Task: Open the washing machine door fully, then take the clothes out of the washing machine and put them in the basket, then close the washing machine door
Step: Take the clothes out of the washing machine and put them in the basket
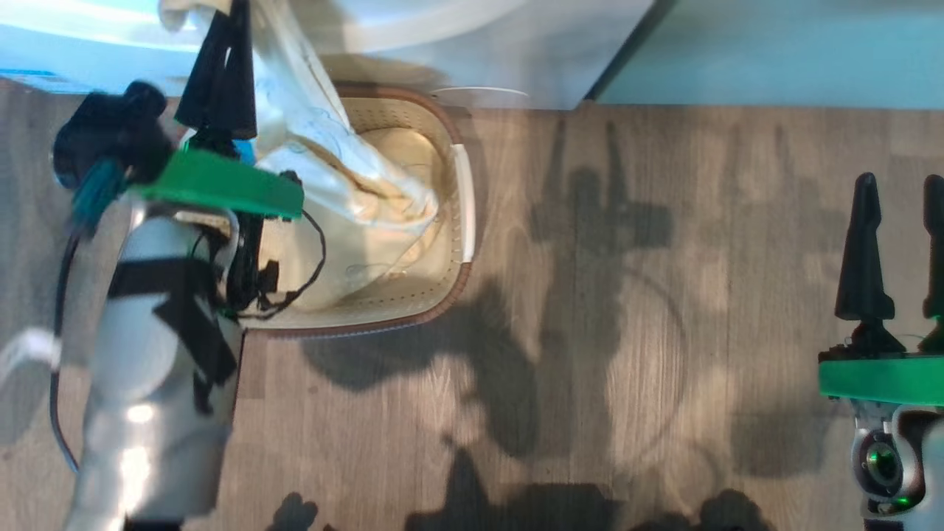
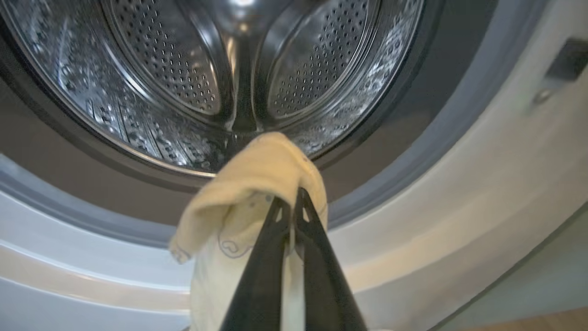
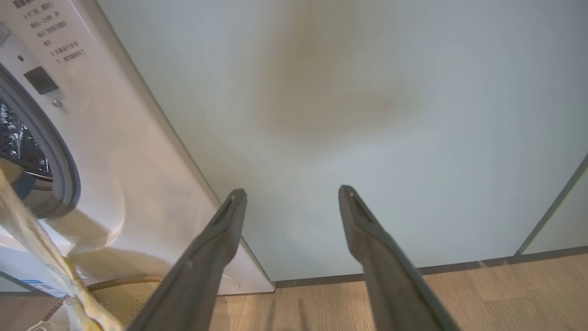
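My left gripper (image 1: pixel 236 18) (image 2: pixel 289 198) is shut on a pale yellow piece of the clothes (image 2: pixel 257 174) just in front of the steel drum (image 2: pixel 183 69) of the washing machine (image 2: pixel 459 207). In the head view the clothes (image 1: pixel 346 184) hang from the machine's opening down into the cream basket (image 1: pixel 442 306), which stands on the floor against the washing machine (image 1: pixel 479 51). My right gripper (image 1: pixel 896 243) (image 3: pixel 291 192) is open and holds nothing, far to the right over the floor. The washing machine door is out of view.
Pale green cabinet panels (image 3: pixel 367 115) stand right of the washing machine (image 3: pixel 115 161). Wood floor (image 1: pixel 627 332) stretches between the basket and my right gripper. The basket's edge (image 3: pixel 119 299) and hanging cloth (image 3: pixel 23 211) appear at the lower left of the right wrist view.
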Controlling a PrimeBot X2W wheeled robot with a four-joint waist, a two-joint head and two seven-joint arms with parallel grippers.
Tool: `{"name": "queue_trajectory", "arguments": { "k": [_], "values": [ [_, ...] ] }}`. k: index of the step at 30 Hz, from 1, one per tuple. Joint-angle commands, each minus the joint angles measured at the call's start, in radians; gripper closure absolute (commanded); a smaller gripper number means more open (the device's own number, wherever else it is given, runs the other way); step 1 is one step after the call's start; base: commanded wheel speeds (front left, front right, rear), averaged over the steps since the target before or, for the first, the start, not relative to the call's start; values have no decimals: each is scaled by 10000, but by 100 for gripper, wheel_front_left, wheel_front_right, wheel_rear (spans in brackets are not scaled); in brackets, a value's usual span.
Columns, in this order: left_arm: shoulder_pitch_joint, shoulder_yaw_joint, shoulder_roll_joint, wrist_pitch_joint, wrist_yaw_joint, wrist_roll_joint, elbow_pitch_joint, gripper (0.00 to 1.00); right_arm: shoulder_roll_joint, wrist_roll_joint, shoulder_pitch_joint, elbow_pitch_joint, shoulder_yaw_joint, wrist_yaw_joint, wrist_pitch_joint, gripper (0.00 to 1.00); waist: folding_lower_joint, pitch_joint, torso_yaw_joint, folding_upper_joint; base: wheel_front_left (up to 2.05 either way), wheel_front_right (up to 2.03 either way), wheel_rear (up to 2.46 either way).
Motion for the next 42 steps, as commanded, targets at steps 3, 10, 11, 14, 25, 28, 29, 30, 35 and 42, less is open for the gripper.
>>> {"name": "queue_trajectory", "arguments": {
  "k": [3,10,11,14,25,28,29,30,35,42],
  "values": [
    [893,641,-82,-54,24,480,-2561,100,-139,-226,181,-353,140,-29,-53,0,1,-169,276,0,0,0,0],
    [2416,556,-445,-55,-22,1000,-5092,100,-139,-388,252,-324,85,-29,-53,0,1,-371,495,0,0,0,0],
    [2610,498,-474,-55,-26,1025,-5172,100,-139,-396,269,-331,81,-29,-53,0,1,-385,521,0,0,0,0],
    [3097,313,-541,-55,-36,973,-4927,100,-139,-392,293,-346,111,-29,-53,0,1,-381,555,0,0,0,0],
    [2755,-415,-263,-55,-97,654,367,100,-139,-58,58,-336,425,-29,-53,0,1,181,-11,0,0,0,0],
    [2074,-582,24,-55,-101,429,2144,100,-139,110,-39,-309,494,-29,-53,0,1,422,-314,0,0,0,0],
    [1793,-658,124,-55,-102,334,2663,100,-139,170,-72,-300,516,-29,-53,0,1,505,-420,0,0,0,0],
    [1521,-713,209,-55,-102,228,3199,100,-139,225,-105,-298,516,-29,-53,0,1,578,-515,0,0,0,0],
    [100,-966,563,219,-103,-276,5655,100,-139,449,-206,-283,559,-29,-53,0,1,903,-957,0,0,0,0],
    [-1227,-1252,842,431,-104,-957,7597,100,-139,640,-262,-285,550,-29,-53,0,1,1126,-1303,0,0,0,0]
  ]
}}
